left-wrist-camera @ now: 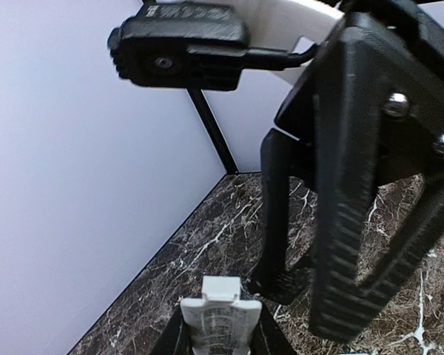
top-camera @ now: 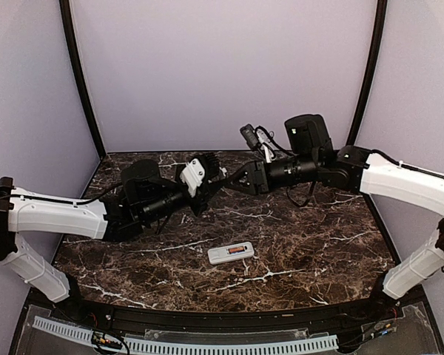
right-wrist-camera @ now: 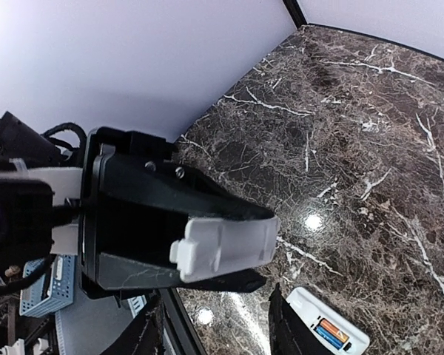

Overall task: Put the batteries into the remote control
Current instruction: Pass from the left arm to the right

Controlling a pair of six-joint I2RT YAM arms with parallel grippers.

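Observation:
The remote control lies on its front on the marble table, battery bay up. The orange battery and the blue battery sit side by side in the bay; the orange one also shows in the top view. My left gripper is raised above the table and shut on the whitish cover plate, which also shows in the left wrist view and the right wrist view. My right gripper is open and empty, its fingers close to the plate's free end without touching it.
The dark marble table is ringed by lilac walls and black corner posts. Both arms meet in mid-air over the back middle of the table. A perforated white strip runs along the near edge.

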